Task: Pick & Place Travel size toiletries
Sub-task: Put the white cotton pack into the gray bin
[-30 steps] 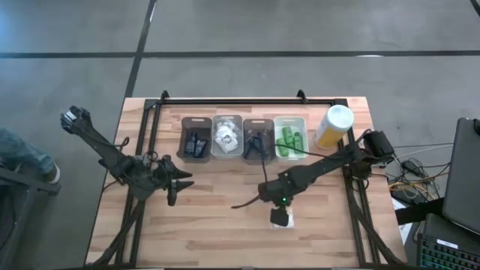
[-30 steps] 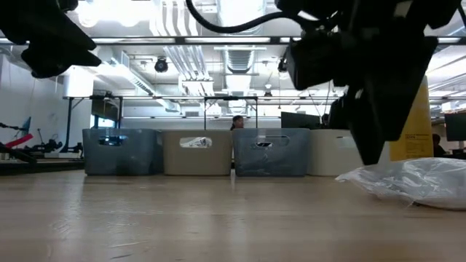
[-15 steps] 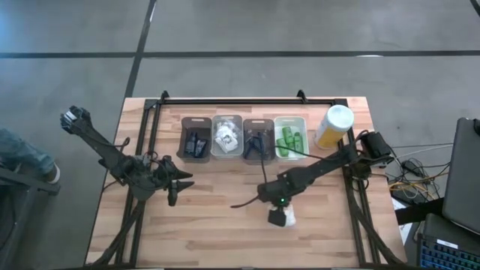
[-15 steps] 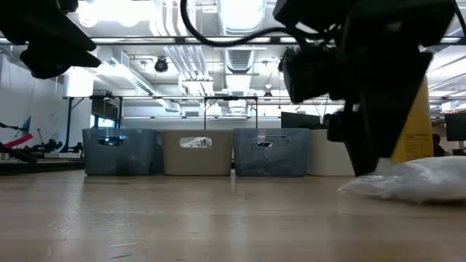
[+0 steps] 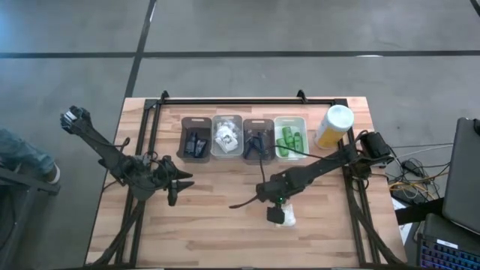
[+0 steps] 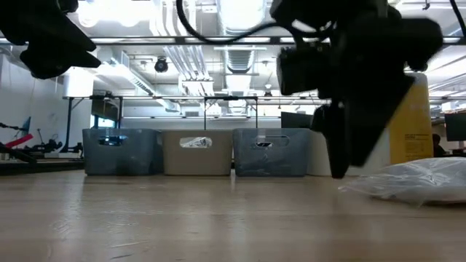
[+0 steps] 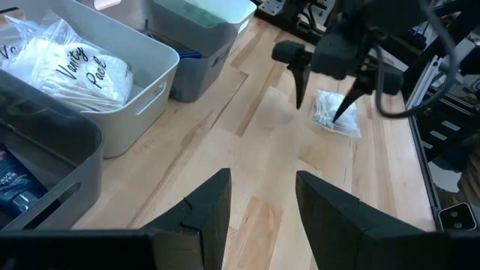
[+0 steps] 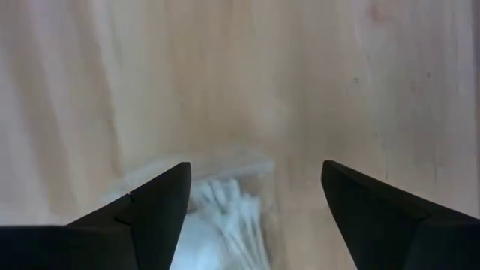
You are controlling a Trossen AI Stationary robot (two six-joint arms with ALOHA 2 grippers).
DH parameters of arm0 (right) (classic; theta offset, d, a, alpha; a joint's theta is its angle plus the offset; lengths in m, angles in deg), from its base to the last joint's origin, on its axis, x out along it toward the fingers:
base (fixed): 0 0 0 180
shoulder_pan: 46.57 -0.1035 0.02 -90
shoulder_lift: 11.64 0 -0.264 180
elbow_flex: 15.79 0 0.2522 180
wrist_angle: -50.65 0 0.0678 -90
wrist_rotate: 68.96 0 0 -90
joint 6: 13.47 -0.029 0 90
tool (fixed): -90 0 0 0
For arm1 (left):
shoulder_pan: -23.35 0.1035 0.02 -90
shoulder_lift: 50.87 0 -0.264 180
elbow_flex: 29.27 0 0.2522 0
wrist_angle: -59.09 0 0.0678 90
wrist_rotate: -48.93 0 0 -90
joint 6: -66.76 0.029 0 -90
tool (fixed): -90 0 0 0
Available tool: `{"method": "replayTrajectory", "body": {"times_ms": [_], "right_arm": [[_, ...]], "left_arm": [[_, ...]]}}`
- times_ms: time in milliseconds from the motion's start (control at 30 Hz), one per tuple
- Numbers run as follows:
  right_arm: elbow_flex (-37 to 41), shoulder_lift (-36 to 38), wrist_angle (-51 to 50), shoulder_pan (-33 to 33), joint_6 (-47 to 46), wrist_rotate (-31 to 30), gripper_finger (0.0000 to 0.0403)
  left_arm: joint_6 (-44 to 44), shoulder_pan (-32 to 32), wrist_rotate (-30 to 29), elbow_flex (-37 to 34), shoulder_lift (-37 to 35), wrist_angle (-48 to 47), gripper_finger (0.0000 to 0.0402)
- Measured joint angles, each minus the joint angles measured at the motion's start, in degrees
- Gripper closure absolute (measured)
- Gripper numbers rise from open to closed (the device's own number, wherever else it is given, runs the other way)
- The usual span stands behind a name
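Over the front-right part of the worktop (image 5: 217, 232), your right gripper (image 5: 276, 215) hangs just above a white fluffy clear-wrapped packet (image 5: 283, 219) with its jaws spread wide and holding nothing. To do this pick well, line the jaws up so the packet sits squarely between them before you go down. In the right wrist view the packet (image 8: 217, 225) shows between the two fingers (image 8: 154, 214) but nearer one of them, so shift slightly to centre it. The wrapper looks soft and slippery, so I would descend until the tips almost meet the wood and close across the bulk of the cotton, not on a loose film edge. Lift slowly and check it comes away clean.

From the left wrist view the packet (image 7: 336, 114) lies flat, close under the right gripper's tips, touching or nearly so; I cannot tell which.

Its likely home is the white bin (image 5: 226, 136) in the row at the back, where similar packets already lie.

Your left gripper (image 5: 180, 185) waits over the left side of the worktop, jaws parted and empty.
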State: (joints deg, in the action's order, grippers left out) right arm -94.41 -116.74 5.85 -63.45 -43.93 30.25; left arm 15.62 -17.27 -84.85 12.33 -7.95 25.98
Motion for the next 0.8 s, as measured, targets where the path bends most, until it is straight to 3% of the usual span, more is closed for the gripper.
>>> {"method": "replayTrajectory", "body": {"times_ms": [67, 200, 500, 800], "right_arm": [[0.72, -1.1, 0.07, 0.0, 0.88, 0.8, 0.0112], [1.33, -2.45, 0.35, -0.04, 0.83, 8.05, 0.0119], [0.01, -2.8, -0.78, -0.7, 0.92, 8.82, 0.0154], [0.52, -3.02, -0.17, -1.49, 0.75, 11.09, 0.0231]], "left_arm": [[-0.02, 0.0, -0.01, 0.0, -0.01, -0.01, 0.0246], [-0.37, -0.01, 0.37, 0.0, -0.02, 0.13, 0.0246], [-0.37, -0.04, 0.77, 0.0, 0.04, -0.2, 0.0246], [-0.02, -0.04, 0.75, 0.0, 0.04, -0.57, 0.0246]]}}
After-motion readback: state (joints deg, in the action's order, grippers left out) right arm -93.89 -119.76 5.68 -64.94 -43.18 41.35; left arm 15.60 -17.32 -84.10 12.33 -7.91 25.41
